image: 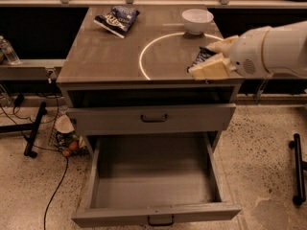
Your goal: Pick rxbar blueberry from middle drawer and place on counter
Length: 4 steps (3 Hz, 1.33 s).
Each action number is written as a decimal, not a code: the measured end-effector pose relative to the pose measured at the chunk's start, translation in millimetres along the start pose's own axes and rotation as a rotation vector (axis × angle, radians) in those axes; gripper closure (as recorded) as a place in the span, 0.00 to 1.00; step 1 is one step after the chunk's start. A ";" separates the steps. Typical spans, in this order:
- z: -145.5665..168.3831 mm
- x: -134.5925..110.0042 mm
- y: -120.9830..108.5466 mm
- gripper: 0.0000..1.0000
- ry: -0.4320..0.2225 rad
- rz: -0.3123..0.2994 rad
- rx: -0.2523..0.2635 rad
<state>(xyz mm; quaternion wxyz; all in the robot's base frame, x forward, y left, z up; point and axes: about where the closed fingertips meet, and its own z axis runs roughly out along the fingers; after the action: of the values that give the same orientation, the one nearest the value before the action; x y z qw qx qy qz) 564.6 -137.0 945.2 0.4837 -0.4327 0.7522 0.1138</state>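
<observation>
The rxbar blueberry [201,58], a small dark bar, sits between the cream fingers of my gripper [211,56], which is shut on it. The gripper hovers just above the right front part of the counter [110,54], inside the edge of the white circular arc. My white arm reaches in from the right. The middle drawer [153,176] is pulled far out below, and its flat floor is bare.
A blue-and-white chip bag [117,18] lies at the counter's back left and a white bowl [197,20] stands at the back right. A drawer front with a black bail handle [154,118] is slightly open. A basket [66,139] and cables lie on the floor at left.
</observation>
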 end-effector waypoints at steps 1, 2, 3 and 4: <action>48.7 -31.6 5.1 1.00 -0.055 -0.042 -0.046; 90.5 -65.3 14.0 1.00 -0.117 -0.064 -0.088; 92.5 -66.1 13.1 1.00 -0.116 -0.068 -0.081; 103.1 -70.5 8.6 1.00 -0.109 -0.084 -0.042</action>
<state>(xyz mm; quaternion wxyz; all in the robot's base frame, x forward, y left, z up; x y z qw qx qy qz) 634.0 -32.9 949.1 0.5190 -0.4673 0.7033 0.1324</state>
